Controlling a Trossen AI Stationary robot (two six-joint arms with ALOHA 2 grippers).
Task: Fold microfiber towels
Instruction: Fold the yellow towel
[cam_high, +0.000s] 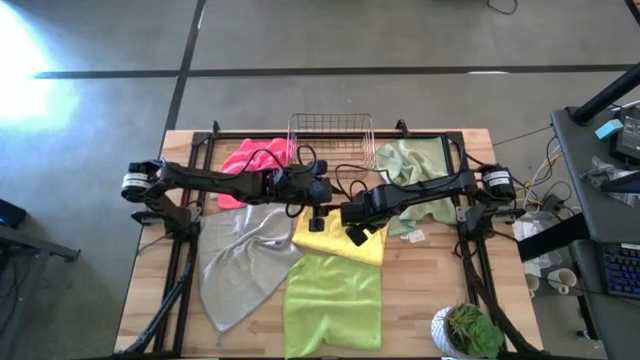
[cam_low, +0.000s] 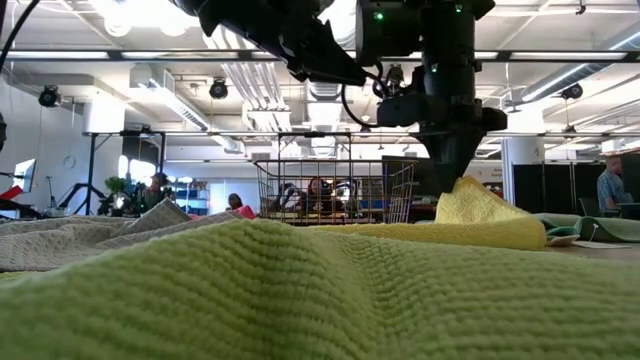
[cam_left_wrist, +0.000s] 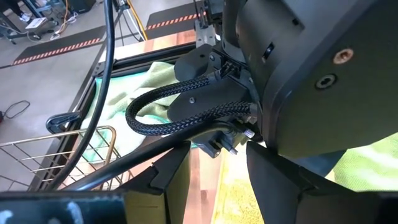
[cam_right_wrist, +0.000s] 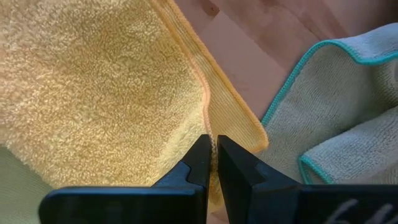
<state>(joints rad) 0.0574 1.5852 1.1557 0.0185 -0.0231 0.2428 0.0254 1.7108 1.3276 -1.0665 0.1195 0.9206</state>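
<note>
The yellow towel (cam_high: 338, 243) lies at the table's middle, partly over the lime green towel (cam_high: 333, 300). The light grey towel (cam_high: 240, 262) lies spread at the left. The hot pink towel (cam_high: 252, 160) and the pale sage towel (cam_high: 415, 168) lie at the back, on either side of the basket. My right gripper (cam_high: 355, 235) is shut on the yellow towel (cam_right_wrist: 112, 81). My left gripper (cam_high: 318, 212) hovers open just to its left, above the yellow towel's far edge, touching nothing; its fingers (cam_left_wrist: 166, 180) stand apart. My right gripper pinches the yellow towel's hemmed edge (cam_right_wrist: 208, 121) between its two fingertips, near the corner beside the sage towel. The fingers come from above, pointing down. The cloth rises in a small peak (cam_low: 468, 190) at the fingers; the rest of the towel lies on the table.
A copper wire basket (cam_high: 330, 138) stands at the table's far middle. A potted plant (cam_high: 468, 330) sits at the near right corner. The sage towel's teal-hemmed edge (cam_right_wrist: 292, 87) lies close beside the yellow corner. Black frame rails run along both table sides.
</note>
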